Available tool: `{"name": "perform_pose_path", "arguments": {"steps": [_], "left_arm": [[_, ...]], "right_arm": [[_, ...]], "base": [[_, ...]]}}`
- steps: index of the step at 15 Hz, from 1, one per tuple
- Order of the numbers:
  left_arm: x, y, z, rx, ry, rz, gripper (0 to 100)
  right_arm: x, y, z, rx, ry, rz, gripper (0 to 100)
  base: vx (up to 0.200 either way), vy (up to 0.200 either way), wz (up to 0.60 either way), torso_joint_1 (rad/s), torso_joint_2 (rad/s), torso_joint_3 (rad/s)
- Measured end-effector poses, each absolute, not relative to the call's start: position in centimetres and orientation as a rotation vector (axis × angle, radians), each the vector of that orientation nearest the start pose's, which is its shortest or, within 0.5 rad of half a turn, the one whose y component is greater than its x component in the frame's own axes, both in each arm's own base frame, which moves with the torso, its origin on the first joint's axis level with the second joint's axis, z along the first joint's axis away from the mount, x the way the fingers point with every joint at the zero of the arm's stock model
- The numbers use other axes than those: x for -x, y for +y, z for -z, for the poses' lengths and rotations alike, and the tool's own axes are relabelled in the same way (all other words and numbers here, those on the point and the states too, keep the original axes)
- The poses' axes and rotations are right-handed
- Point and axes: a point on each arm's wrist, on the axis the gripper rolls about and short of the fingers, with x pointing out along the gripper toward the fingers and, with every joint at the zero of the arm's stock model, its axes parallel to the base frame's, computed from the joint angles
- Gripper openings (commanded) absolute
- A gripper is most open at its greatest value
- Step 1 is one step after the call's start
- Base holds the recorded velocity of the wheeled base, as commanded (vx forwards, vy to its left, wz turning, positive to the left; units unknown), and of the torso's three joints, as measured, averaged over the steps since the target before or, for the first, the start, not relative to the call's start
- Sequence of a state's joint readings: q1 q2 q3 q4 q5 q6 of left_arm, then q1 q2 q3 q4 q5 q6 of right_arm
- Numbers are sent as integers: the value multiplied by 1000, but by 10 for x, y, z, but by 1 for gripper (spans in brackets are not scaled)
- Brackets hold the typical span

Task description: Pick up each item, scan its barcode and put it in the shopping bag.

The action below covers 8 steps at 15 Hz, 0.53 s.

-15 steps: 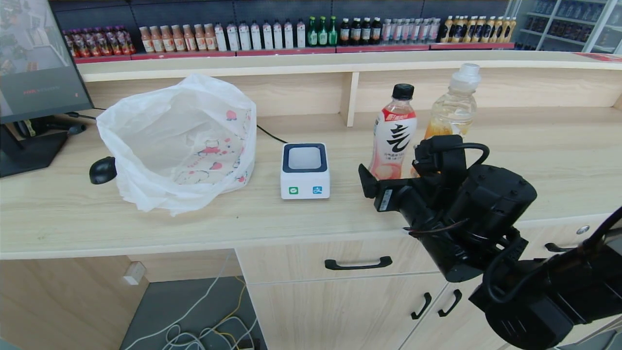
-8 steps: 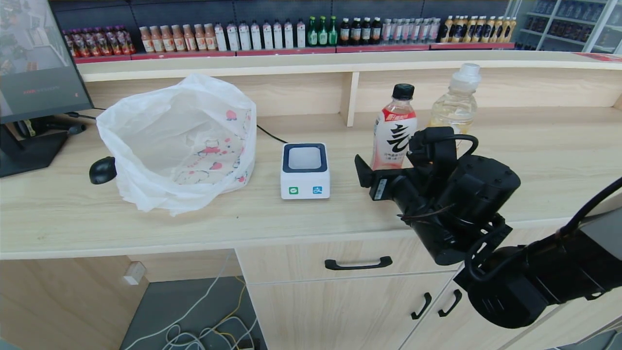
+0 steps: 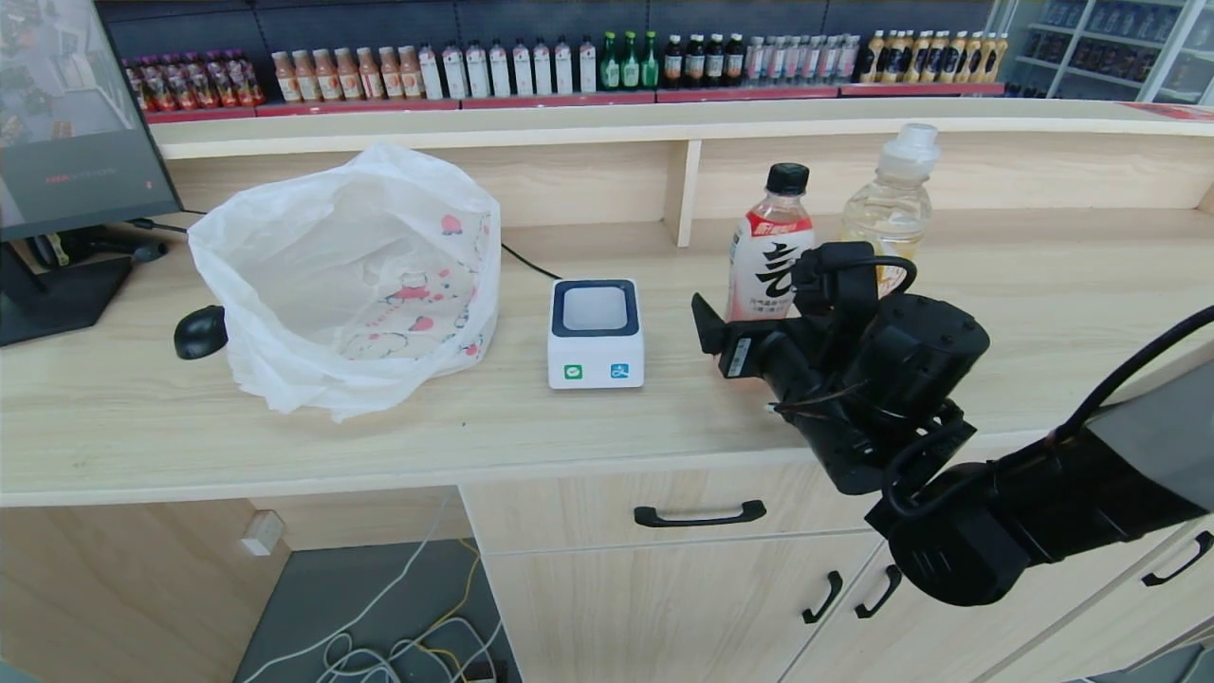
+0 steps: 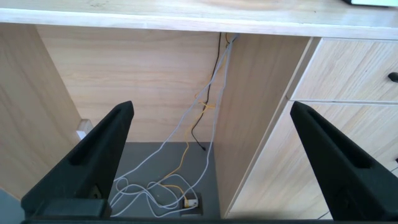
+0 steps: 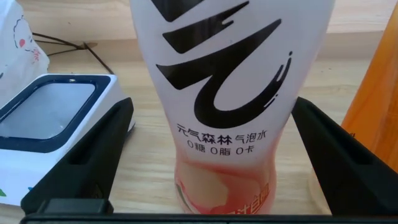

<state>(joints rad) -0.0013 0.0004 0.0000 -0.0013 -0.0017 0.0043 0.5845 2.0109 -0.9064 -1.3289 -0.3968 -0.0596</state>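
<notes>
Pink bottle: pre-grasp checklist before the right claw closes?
1. Right claw open: ok.
2. Pink bottle centred between its jaws: ok.
3. Bottle upright on the counter: ok.
4. Clearance from the yellow bottle beside it: cannot tell.
5. Scanner window uncovered: ok.
6. Shopping bag mouth open: ok.

The counter (image 3: 664, 417) is showing matt wood grain, the shopping bag (image 3: 285, 379) is looking thin, crinkled plastic, and the scanner (image 3: 596, 365) is gleaming smooth.
</notes>
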Motion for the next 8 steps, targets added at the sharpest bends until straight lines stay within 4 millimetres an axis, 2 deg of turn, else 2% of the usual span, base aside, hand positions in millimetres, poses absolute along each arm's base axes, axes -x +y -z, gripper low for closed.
{"name": "perform_pose_path", "arguments": {"steps": [8], "left_arm": [[23, 0, -76, -5, -1, 3, 100]], "right_arm": [[-326, 189, -171, -41, -213, -184, 100]], "base": [[0, 0, 0, 0, 0, 0]]}}
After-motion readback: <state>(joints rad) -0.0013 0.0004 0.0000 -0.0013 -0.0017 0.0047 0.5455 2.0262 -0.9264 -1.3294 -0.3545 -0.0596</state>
